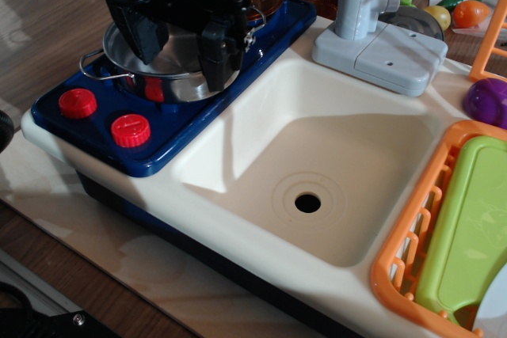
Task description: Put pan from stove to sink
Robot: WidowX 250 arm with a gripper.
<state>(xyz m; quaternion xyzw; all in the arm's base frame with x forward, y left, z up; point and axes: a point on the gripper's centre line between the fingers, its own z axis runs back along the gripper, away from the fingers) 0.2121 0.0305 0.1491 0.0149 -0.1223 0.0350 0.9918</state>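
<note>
Stainless steel, shiny and straight-sided, the round pan [162, 65] with two thin wire loop handles sits on the dark blue plastic toy stove [170, 112], directly under the black gripper [181, 57]. Only one view is given, and it shows the gripper spread open, not yet clamped: one finger [146, 37] reaches down inside the bowl on the far-left side, while the other finger [218, 61] hangs outside the wall nearest the sink, so the rim on that side lies between them. I judge the pan to be light, rigid and thin-walled, with a slick polished surface — a pinch across the rim wall looks the surest hold, since the wire loops are thin and may swivel. A loose grip could let it tilt or slip. The two red round knobs [103, 116] lie below and to the left of the gripper, near the stove's front edge. To the gripper's right and lower sits the large cream-white rectangular plastic sink [261, 144] with its round black drain hole [307, 203] — the destination, still bare.
</note>
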